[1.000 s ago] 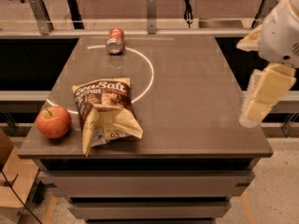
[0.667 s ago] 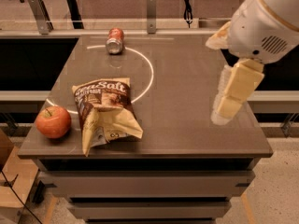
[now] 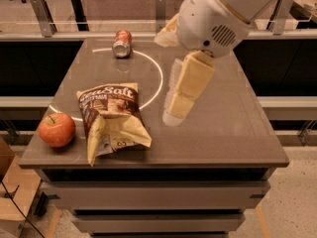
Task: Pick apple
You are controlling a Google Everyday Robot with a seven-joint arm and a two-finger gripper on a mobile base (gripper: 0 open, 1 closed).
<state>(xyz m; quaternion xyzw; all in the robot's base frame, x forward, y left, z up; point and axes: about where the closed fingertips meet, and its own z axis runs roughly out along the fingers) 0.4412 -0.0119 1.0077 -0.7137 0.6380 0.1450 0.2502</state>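
Note:
The apple (image 3: 56,129) is round and red-orange with a short stem. It sits on the grey table (image 3: 223,128) at the front left corner, just left of the chip bag. My gripper (image 3: 177,108) hangs from the white arm above the middle of the table, right of the chip bag and well to the right of the apple. It holds nothing that I can see.
A brown and cream chip bag (image 3: 111,118) lies between the apple and the gripper. A red soda can (image 3: 122,43) lies on its side at the table's far edge. A white circle line (image 3: 157,78) is marked on the tabletop. Railings run behind the table.
The arm and gripper have swung left from the table's right edge to above its middle, closer to the chip bag. The apple, bag and can have not moved.

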